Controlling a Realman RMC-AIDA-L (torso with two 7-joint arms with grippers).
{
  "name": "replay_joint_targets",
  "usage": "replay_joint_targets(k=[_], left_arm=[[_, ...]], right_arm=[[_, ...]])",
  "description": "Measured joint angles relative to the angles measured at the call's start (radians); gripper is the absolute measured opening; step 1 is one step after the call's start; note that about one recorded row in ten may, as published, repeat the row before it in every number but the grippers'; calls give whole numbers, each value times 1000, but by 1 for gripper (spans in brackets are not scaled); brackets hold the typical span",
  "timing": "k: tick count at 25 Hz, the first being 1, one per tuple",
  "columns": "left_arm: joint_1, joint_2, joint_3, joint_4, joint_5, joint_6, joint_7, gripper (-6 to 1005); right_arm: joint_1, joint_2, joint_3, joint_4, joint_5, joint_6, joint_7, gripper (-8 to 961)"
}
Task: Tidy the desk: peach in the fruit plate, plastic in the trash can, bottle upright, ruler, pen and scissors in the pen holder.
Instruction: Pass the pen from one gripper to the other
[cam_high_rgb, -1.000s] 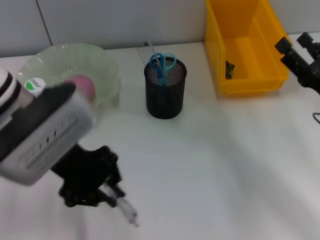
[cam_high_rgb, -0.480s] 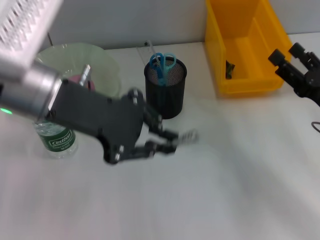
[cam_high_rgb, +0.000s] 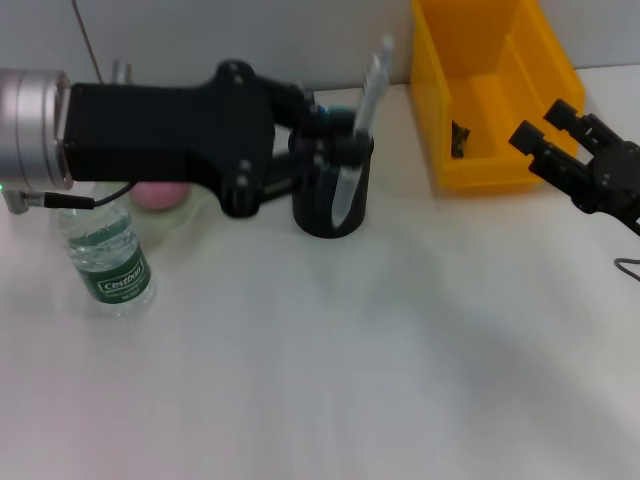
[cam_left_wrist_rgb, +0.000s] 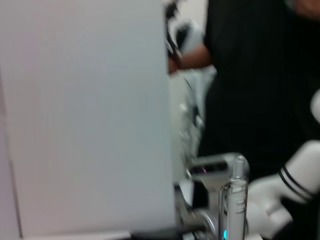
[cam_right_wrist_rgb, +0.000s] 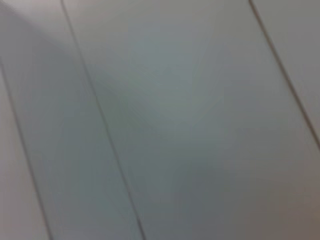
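Right now I have the left gripper (cam_high_rgb: 335, 150) up at the black mesh pen holder (cam_high_rgb: 331, 190), its arm reaching across from my left side over the desk (cam_high_rgb: 350, 360). Its fingers are pinched on a silvery pen (cam_high_rgb: 360, 125), which stands nearly upright and leans a little toward the yellow bin. The pen's lower end is still up in the air, not in the holder's mouth. From the left wrist camera I see the same pen (cam_left_wrist_rgb: 234, 200) upright from the side, with a person and a white robot arm blurred behind it.

The water bottle (cam_high_rgb: 105, 255) stands upright on the desk near my left side, label facing me. Just behind it a pink peach (cam_high_rgb: 160, 195) shows under the arm; the plate it should lie in is hidden by the arm, so I cannot say it is in one.

The yellow bin (cam_high_rgb: 490, 90) sits at the back right, with a small dark scrap (cam_high_rgb: 458, 138) inside against its left wall.

The right gripper (cam_high_rgb: 560, 150) hovers beside the bin's near right corner, jaws spread and holding nothing. Its wrist camera shows only blank grey panels.
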Motion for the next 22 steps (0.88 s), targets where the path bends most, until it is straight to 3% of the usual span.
replay_joint_targets(k=[4,10,16,20,21,22], left_arm=[[57,0,58,-12,-130,-81,-8,150],[139,-1,158,-8,-243,-180,-1,150],[222,-4,402,-14,-451,-433,89,150],[234,-3,453,-17,-505,-496,118,150],[256,-4,598,-55,-704,-645,275,150],[256,-4,606,-59,-721,-654,289,150]], right_arm=[[24,-19,4,2,-53,-5,40,825],[32,-22,5,5,-58,0,52,825],[24,-38,11,12,-106,-12,52,825],[16,-46,12,15,-119,-21,50,825],[13,-52,12,16,-132,-24,50,825],[13,-52,12,16,-132,-24,50,825]])
